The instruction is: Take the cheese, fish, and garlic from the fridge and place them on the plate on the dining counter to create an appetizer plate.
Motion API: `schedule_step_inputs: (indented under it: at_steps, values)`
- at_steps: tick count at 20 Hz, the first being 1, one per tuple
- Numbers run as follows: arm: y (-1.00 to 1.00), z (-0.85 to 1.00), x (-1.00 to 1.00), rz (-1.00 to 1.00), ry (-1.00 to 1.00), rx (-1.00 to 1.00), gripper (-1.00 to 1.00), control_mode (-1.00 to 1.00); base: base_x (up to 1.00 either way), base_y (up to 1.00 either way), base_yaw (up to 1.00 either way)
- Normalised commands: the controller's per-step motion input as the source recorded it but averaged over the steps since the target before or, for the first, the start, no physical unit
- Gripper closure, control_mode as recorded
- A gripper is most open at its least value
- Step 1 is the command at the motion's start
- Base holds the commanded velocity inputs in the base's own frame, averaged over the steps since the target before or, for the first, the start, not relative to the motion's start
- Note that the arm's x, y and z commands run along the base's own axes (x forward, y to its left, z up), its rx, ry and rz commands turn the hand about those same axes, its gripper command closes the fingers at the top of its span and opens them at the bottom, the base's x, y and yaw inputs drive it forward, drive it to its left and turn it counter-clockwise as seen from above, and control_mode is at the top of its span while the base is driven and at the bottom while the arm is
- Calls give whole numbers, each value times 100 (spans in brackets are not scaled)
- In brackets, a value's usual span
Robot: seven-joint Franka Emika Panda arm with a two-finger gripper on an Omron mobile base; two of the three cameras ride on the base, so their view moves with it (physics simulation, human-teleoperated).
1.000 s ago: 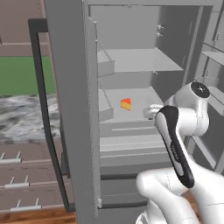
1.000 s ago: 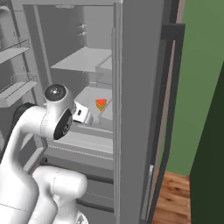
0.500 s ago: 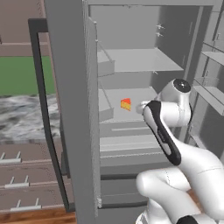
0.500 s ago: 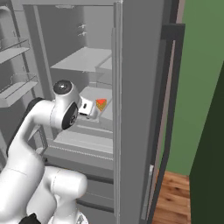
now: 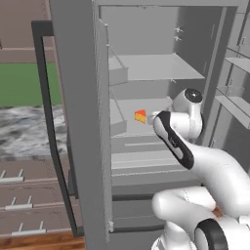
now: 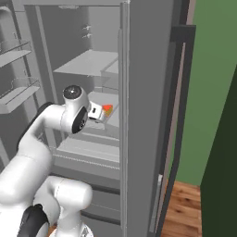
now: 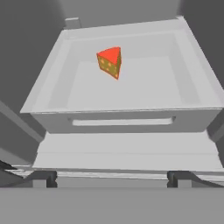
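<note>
1. A home kitchen, rendered rather than filmed: flat, even surfaces throughout.
2. A tall grey fridge (image 5: 80, 122) stands open, with grey shelves, a shallow drawer (image 7: 131, 94) and door bins (image 6: 18, 95).
3. A long dark bar handle (image 5: 49, 127) runs down the fridge door.
4. A wedge of cheese (image 7: 110, 61), food kept cold, lies in the drawer.
5. A marble-topped table (image 5: 27, 129) with drawer fronts (image 5: 29, 195) below shows to the left.
6. Wooden floor (image 6: 185, 213) and a green wall (image 6: 208, 92) lie beside the fridge.
</note>
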Motion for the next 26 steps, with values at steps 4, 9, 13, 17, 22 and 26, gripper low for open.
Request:
schedule_step_inputs:
  at_steps: [4,9,13,17,22,26]
  values:
    - [0,-21,54,0,0,0,-100,-100,0,0,0]
    - [0,-14,52,0,0,0,-100,-100,0,0,0]
    - [0,-6,56,0,0,0,-100,-100,0,0,0]
    - [0,-16,54,0,0,0,-100,-100,0,0,0]
    - [0,-22,45,0,0,0,-100,-100,0,0,0]
    - [0,-25,40,0,0,0,-100,-100,0,0,0]
